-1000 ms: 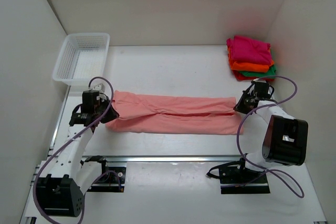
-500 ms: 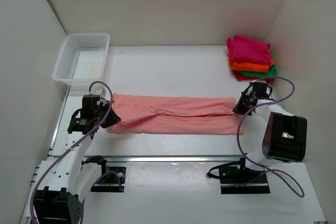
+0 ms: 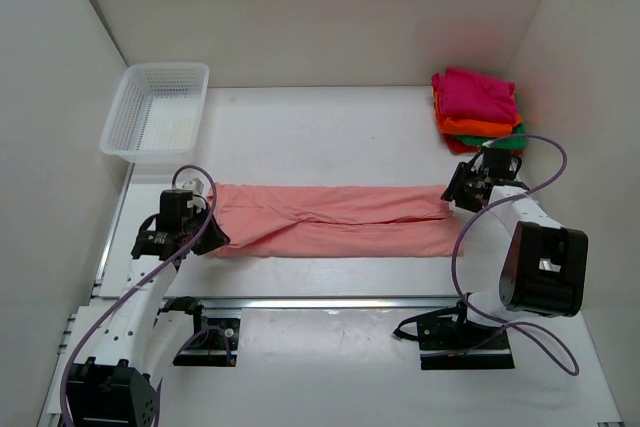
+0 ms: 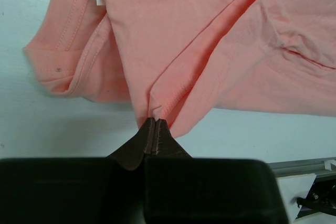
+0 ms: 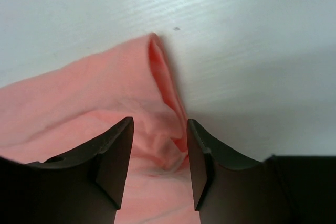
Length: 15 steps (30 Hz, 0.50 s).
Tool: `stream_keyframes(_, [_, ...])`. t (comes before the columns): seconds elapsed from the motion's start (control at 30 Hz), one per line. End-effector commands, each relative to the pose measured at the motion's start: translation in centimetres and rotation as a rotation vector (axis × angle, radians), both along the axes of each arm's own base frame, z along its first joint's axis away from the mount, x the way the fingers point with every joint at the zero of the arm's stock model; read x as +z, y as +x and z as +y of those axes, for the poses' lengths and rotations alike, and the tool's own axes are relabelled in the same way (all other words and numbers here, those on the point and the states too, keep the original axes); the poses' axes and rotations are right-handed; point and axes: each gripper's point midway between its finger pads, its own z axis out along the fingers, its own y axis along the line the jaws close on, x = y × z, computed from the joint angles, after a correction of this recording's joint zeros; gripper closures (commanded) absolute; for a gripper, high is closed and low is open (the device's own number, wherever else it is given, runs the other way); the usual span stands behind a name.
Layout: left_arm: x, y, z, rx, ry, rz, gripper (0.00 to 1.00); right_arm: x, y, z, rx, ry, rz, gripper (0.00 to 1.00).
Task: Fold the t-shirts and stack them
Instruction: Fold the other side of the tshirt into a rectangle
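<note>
Your left fingers (image 4: 147, 142) are clenched tight on a pinch of the salmon-pink t-shirt (image 3: 330, 219), so the left gripper (image 3: 207, 238) holds a small fold at the shirt's near left edge, with the cloth ridged up from the tips. Beyond that arm, at the far left of the table (image 3: 320, 127), you see the white mesh basket (image 3: 120, 142), well apart from the shirt. The shirt itself lies as a long, narrow band across the middle of the table, running from your left gripper to your right one, with a lengthwise crease along it and the neckline at the left end. At the right end, your right gripper (image 3: 455, 192) is parted: its fingers (image 5: 113, 150) stand either side of a raised fold of the cloth without squeezing it. Past it, in the far right corner, the folded pile sits apart from the salmon-pink shirt: the magenta t-shirt (image 3: 475, 92) on top, the orange t-shirt (image 3: 480, 128) under it, and the green t-shirt (image 3: 512, 137) showing below.
</note>
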Motion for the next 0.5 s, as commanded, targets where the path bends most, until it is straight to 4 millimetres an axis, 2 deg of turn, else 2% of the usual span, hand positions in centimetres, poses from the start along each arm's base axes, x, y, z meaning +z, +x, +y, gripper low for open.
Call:
stream_keyframes(0.0, [0.0,-0.1,-0.1,0.002,-0.007,-0.015,1.00,3.2,3.5,0.9,0.063,-0.010,-0.133,0.57])
stream_keyframes(0.07, [0.1,-0.1,-0.3,-0.002,-0.013,-0.022,1.00,2.6,4.0,1.5,0.092,0.010,-0.131,0.58])
stream_keyframes(0.17, [-0.2,-0.2,-0.1,0.008,-0.011,-0.020,1.00,3.4,5.0,2.9,0.149,0.083,-0.183,0.71])
stream_keyframes(0.23, [-0.5,-0.3,-0.4,-0.002,-0.018,-0.014,1.00,2.8,5.1,3.5,0.158,0.099,-0.174,0.79])
stream_keyframes(0.47, [-2.0,-0.7,-0.6,0.001,-0.009,0.043,1.00,0.2,4.0,4.7,0.165,0.114,-0.086,0.79])
